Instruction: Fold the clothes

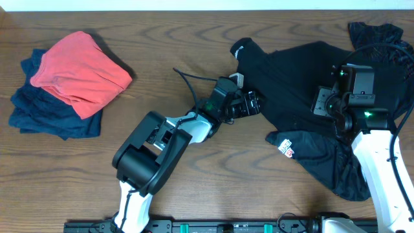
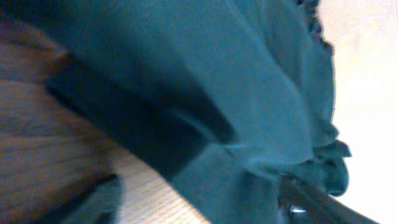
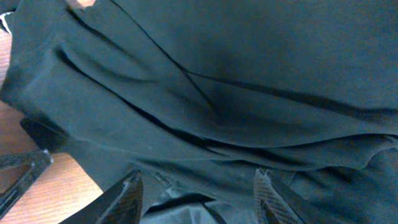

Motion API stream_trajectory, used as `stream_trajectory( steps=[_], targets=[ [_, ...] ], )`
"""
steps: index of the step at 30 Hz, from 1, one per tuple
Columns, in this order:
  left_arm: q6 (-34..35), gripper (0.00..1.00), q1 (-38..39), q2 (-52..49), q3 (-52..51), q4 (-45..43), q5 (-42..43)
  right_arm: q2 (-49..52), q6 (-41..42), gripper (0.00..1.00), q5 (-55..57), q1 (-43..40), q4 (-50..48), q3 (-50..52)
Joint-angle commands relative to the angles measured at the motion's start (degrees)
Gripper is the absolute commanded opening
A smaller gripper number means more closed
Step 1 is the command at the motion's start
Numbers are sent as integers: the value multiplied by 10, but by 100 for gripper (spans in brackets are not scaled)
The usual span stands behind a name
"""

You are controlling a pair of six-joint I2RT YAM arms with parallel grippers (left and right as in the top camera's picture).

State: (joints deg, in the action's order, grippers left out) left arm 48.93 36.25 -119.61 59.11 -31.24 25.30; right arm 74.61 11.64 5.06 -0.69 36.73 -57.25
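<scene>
The wooden worktop [image 1: 259, 194] is filling the overhead view, with a pale strip showing beyond its far edge and a black rail [image 1: 226, 226] running along its near edge.

One black shirt [image 1: 297, 71] is lying spread and creased on the right half. Its long axis is running diagonally, with the narrow end pointing to the far left and the broad end to the near right. One white-and-red label [image 1: 285, 147] is showing at its near left edge. A second black garment [image 1: 381, 32] with a frilled edge is lying at the far right corner.

On the left, one red garment [image 1: 81, 68] is sitting on top of one dark blue garment [image 1: 58, 120].

Two arms are reaching in. The left pincer [image 1: 253, 102] is resting at the shirt's left edge, wide apart. The right pincer [image 3: 198, 177] is standing apart well above the shirt, with black cloth lying below its fingers [image 3: 127, 199].
</scene>
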Motion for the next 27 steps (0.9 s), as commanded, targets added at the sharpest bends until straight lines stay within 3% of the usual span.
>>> stream_trajectory(
  steps=[1, 4, 8, 18, 22, 27],
  targets=[
    [37, 70, 3, -39, -8, 8, -26, -5, 8, 56, -2, -4, 4, -1],
    [37, 49, 3, -41, -8, 4, -40, -5, 8, 55, -2, -4, 4, -1],
    [37, 38, 3, -41, -8, -7, -57, -5, 8, 55, -7, -4, 4, -1],
    [37, 27, 3, -41, -8, -40, -95, -5, 8, 54, -8, -4, 14, -1],
    [37, 6, 3, -41, -8, -53, -95, -5, 8, 54, -8, -4, 17, -1],
    [29, 6, 1, -39, -8, -53, -71, -5, 8, 54, -8, -4, 21, -1]
  ],
)
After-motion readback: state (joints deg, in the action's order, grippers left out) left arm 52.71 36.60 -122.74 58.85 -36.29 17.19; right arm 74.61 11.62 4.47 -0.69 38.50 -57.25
